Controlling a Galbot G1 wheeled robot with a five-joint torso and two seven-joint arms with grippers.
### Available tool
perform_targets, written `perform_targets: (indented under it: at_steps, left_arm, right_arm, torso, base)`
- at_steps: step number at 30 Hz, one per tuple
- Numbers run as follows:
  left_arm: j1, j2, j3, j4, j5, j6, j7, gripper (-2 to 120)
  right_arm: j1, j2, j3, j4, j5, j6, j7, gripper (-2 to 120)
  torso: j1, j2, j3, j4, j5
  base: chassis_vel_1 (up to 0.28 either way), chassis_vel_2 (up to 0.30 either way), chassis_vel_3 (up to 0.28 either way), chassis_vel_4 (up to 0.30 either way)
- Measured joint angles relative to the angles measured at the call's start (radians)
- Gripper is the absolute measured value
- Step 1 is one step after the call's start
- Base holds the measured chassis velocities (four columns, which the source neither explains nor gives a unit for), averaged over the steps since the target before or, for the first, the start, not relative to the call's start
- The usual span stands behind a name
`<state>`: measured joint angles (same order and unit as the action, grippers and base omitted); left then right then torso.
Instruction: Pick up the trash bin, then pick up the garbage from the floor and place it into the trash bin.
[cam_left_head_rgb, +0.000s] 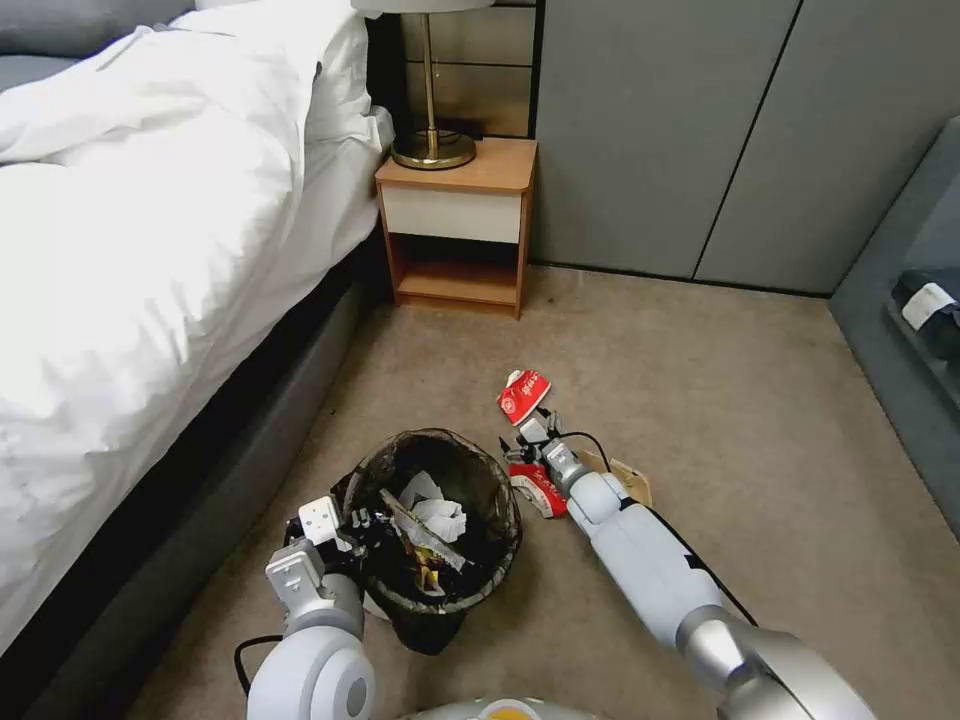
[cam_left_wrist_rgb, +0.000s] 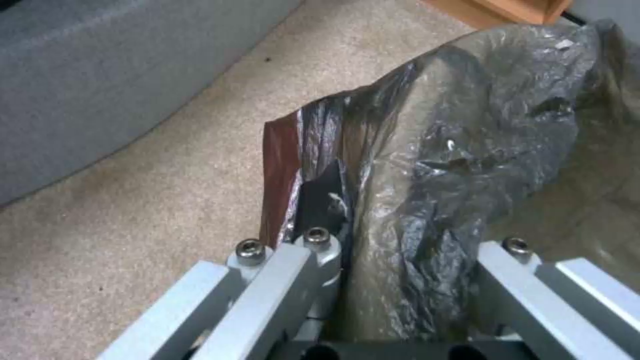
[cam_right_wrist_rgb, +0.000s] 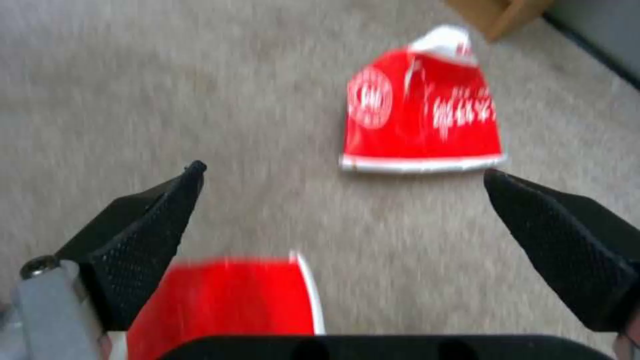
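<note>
The trash bin (cam_left_head_rgb: 492, 500), round with a dark crinkled bag folded over its rim, sits low between my arms and holds white paper scraps and a yellow wrapper. My left gripper (cam_left_head_rgb: 350, 522) is partly open at its near-left rim; the left wrist view has the bag (cam_left_wrist_rgb: 460, 150) between that gripper's fingers. Garbage lies on the carpet to the bin's right: a red-and-white packet (cam_left_head_rgb: 523, 393) (cam_right_wrist_rgb: 420, 110), a second one (cam_left_head_rgb: 540, 492) (cam_right_wrist_rgb: 227, 295) under my right wrist, and a brown paper bag (cam_left_head_rgb: 632, 482). My right gripper (cam_left_head_rgb: 520, 436) (cam_right_wrist_rgb: 343, 171) hangs open just above them, holding nothing.
A bed (cam_left_head_rgb: 150, 250) with white bedding and a dark base runs along the left. A wooden nightstand (cam_left_head_rgb: 458, 222) with a brass lamp (cam_left_head_rgb: 432, 140) stands ahead, grey cabinet doors (cam_left_head_rgb: 700, 130) behind it. A grey unit (cam_left_head_rgb: 900, 330) borders the right. Open carpet lies ahead of the litter.
</note>
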<state>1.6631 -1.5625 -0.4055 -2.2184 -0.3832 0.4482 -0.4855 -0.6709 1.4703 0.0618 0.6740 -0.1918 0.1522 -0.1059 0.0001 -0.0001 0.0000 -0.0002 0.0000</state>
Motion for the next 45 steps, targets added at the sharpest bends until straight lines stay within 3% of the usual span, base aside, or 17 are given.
perform_targets:
  at_steps: [18,32,45]
  left_arm:
    - [0.0,0.0,0.0,0.0,0.0,0.0,0.0,75]
    - [0.0,0.0,0.0,0.0,0.0,0.0,0.0,75]
    - [0.0,0.0,0.0,0.0,0.0,0.0,0.0,75]
  right_arm:
    - [-0.004,0.005,0.029,-0.05,0.019,-0.001,-0.002,100]
    - [-0.127,-0.007,0.0,0.13,0.045,-0.01,0.014,100]
    - [-0.178,-0.013,0.026,0.064,0.05,0.01,0.011,100]
  torso:
    - [0.0,0.0,0.0,0.0001,0.0]
    - [0.0,0.0,0.0,0.0001,0.0]
    - [0.0,0.0,0.0,0.0001,0.0001]
  base:
    - [0.0,0.0,0.0,0.0]
    - [0.0,0.0,0.0,0.0]
    - [0.0,0.0,0.0,0.0]
